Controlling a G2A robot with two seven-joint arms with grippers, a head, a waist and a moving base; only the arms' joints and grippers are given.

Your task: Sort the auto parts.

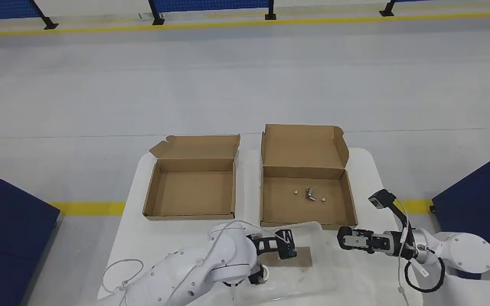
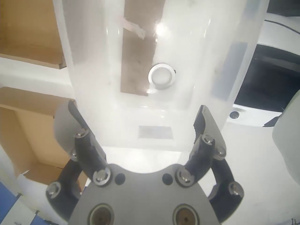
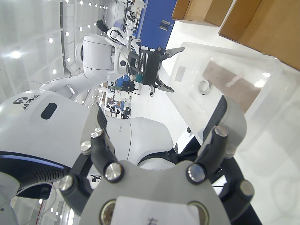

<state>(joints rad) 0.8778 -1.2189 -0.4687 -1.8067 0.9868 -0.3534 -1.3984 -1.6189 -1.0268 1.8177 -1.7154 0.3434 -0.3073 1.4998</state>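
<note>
Parts (image 1: 310, 193) in 1 o'clock box (image 1: 283, 208); I see one ring (image 2: 161, 75) remaining in bin (image 2: 236, 47). Released, empty: left gripper (image 2: 138, 110), right gripper (image 3: 161, 106).

A white table (image 1: 249, 180) is standing on a pale grey floor (image 1: 230, 84). A yellow line (image 1: 306, 21) is running across the far floor, and a second yellow stripe (image 1: 84, 207) is showing beside the table. Dark blue panels are flanking it: a left panel (image 1: 19, 229) and a right panel (image 1: 467, 203). In the right wrist view a blue cabinet (image 3: 157, 17) is standing in the room behind, where ceiling lights (image 3: 50, 40) are glowing.

Bright overhead light glares off the clear bin (image 2: 211, 47).
</note>
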